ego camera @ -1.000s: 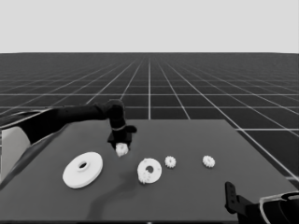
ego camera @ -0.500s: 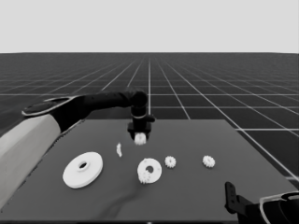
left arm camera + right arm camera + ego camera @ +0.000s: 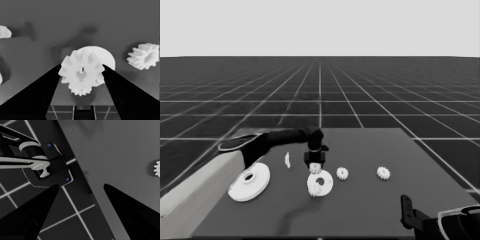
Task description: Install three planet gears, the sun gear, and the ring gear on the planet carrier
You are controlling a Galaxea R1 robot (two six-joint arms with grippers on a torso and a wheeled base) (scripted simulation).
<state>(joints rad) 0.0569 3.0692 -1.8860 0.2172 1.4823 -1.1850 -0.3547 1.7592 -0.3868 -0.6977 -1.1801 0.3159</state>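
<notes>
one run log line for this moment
left gripper: shut on gear | position: above smaller round part | right gripper: open, parked at table corner

Four gears (image 3: 342, 173), two round parts (image 3: 250, 181)

In the left wrist view the held gear (image 3: 81, 75) covers most of the smaller round part (image 3: 107, 58) beneath.
</notes>
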